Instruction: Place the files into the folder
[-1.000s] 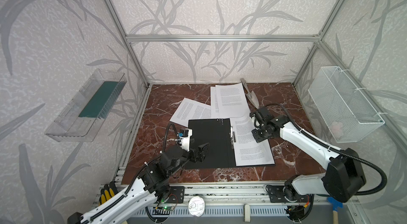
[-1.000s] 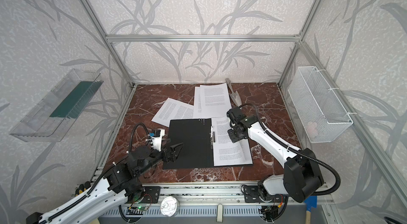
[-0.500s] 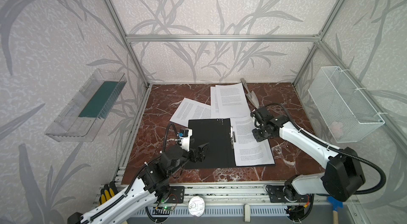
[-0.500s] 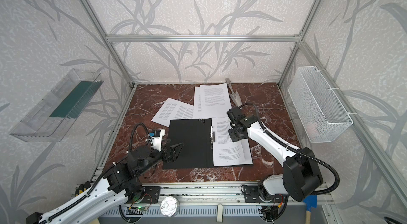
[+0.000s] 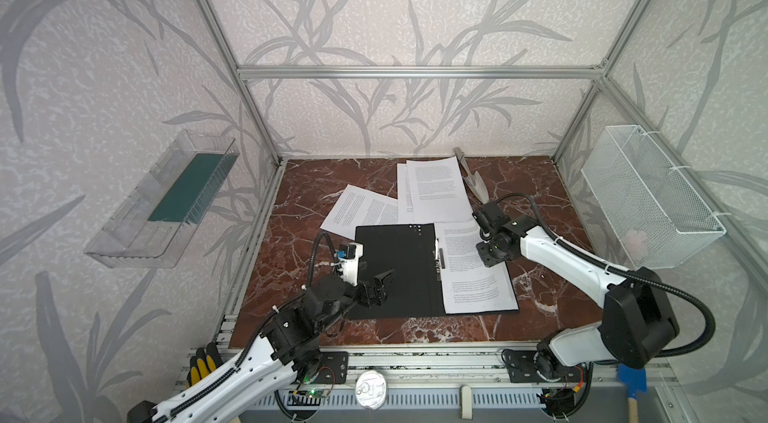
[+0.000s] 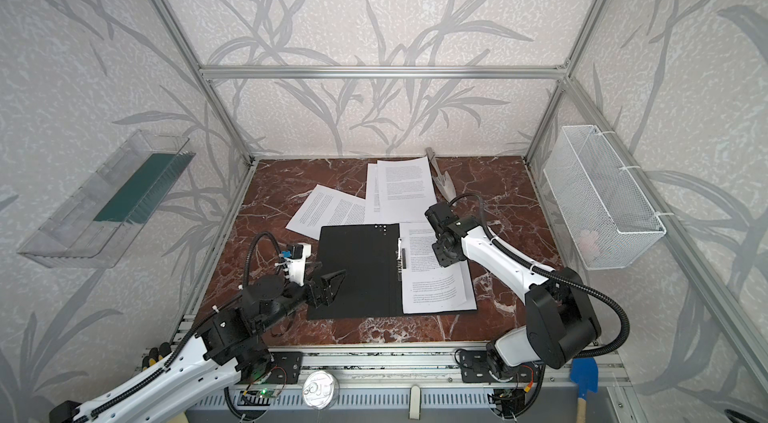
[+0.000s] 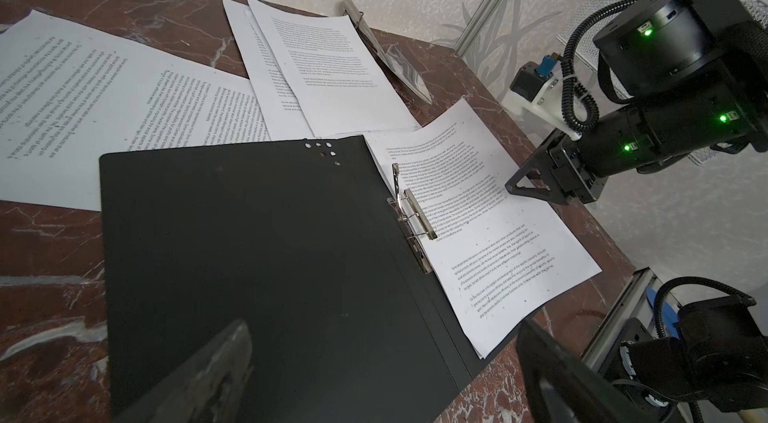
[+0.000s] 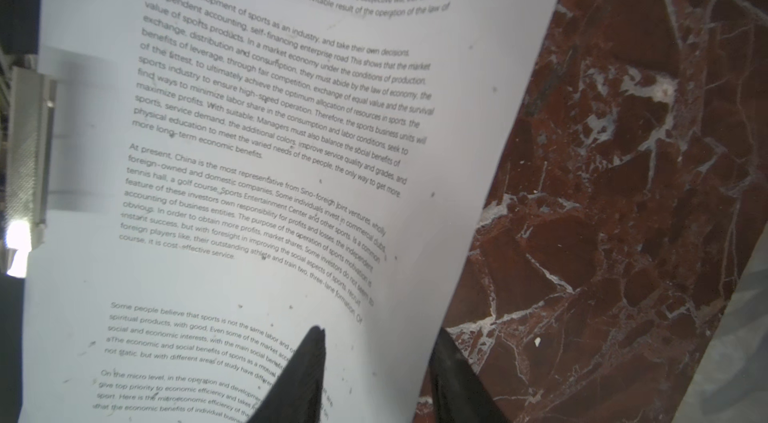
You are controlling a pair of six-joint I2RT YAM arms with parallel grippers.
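- Right gripper: jaws apart, gripping nothing, astride the outer edge of the sheet on the open folder.
- Left gripper: jaws wide, above the folder's left half.
- Other files lie just behind the folder, all but the left one lengthwise front-to-back; right arm looks nearer.

Soft, even light is seen in both top views, hardly any shadows. In the right wrist view the right claw is blurred, and text on the files is smeared toward the edges.

Leaf-patterned walls, aluminium frame, red marble tabletop
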